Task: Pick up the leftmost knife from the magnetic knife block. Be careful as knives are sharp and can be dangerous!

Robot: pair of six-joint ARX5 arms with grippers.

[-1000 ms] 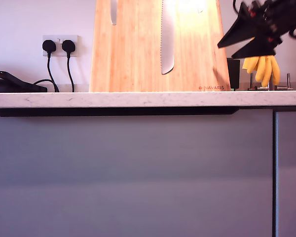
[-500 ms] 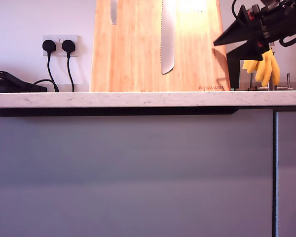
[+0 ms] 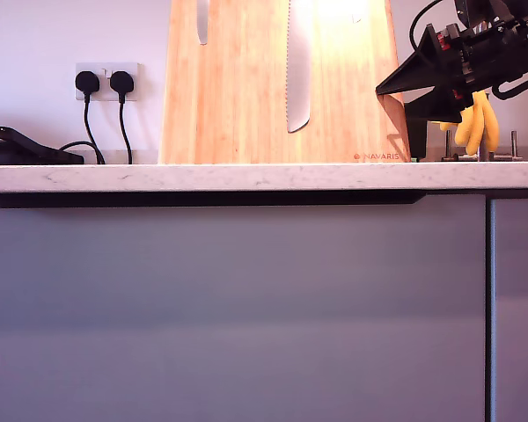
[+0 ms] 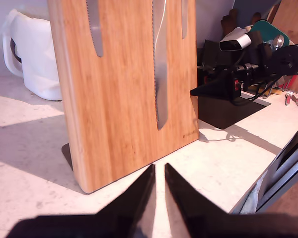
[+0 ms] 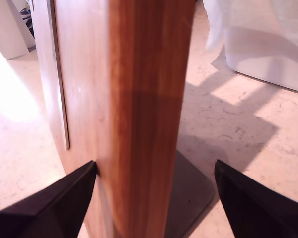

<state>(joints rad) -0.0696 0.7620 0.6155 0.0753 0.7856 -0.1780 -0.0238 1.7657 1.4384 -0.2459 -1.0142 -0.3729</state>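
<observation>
The magnetic knife block [image 3: 238,97] stands upright on the counter, a tall bamboo board. The leftmost knife [image 3: 202,22] hangs blade-down near the block's top at the exterior view's left, handle out of frame; its blade [image 4: 95,29] also shows in the first wrist view. My second gripper [image 3: 394,98] is open at the block's edge on the exterior view's right. Its wrist view shows the gripper [image 5: 155,163] astride that edge of the block [image 5: 149,74]. My first gripper [image 4: 159,171] is low in front of the block [image 4: 124,109], fingers together with a thin slit, holding nothing.
A long serrated blade [image 3: 299,70] hangs mid-block and a tiny blade tip [image 3: 356,13] beside it. Two black plugs [image 3: 106,83] and a black device [image 3: 18,145] are at the exterior view's left, a yellow bunch [image 3: 473,121] behind the second arm. A white appliance [image 4: 30,54] stands behind the block.
The second arm has moved toward the exterior view's left and levelled out, bringing its open fingers up to the block's edge. The knives and block have not moved.
</observation>
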